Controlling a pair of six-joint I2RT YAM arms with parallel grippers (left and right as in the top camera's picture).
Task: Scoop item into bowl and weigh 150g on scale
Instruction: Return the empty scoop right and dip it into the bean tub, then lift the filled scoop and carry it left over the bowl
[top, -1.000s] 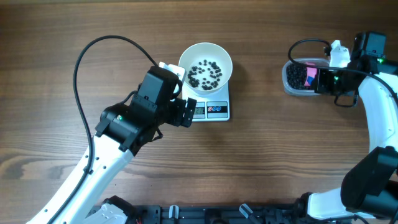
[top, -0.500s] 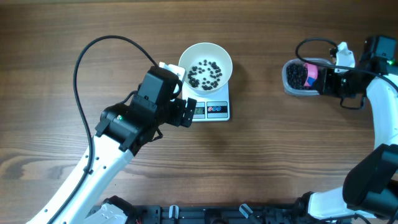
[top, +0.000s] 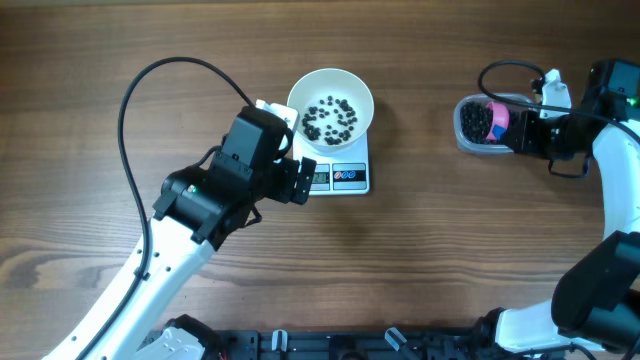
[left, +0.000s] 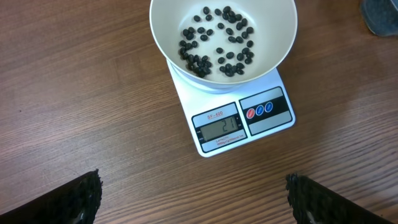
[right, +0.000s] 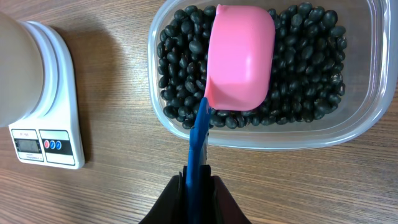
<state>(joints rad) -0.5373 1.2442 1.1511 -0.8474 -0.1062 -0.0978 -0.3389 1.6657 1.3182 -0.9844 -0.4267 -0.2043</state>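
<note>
Right gripper (right: 198, 183) clamped on the blue handle (right: 199, 140) of the pink scoop (right: 239, 59). Arm reaches in from 3 o'clock, scoop head over the item (right: 305, 56) in the clear tub (right: 367, 93). Left gripper (left: 196, 198) spread wide, hovering at 7 o'clock of the scale (left: 239, 121), touching nothing. Bowl (left: 163, 37) sits on the scale, a sparse scatter of item inside.

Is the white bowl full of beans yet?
No, nearly empty: the bowl holds only scattered black beans, with white bottom showing between them.
</note>
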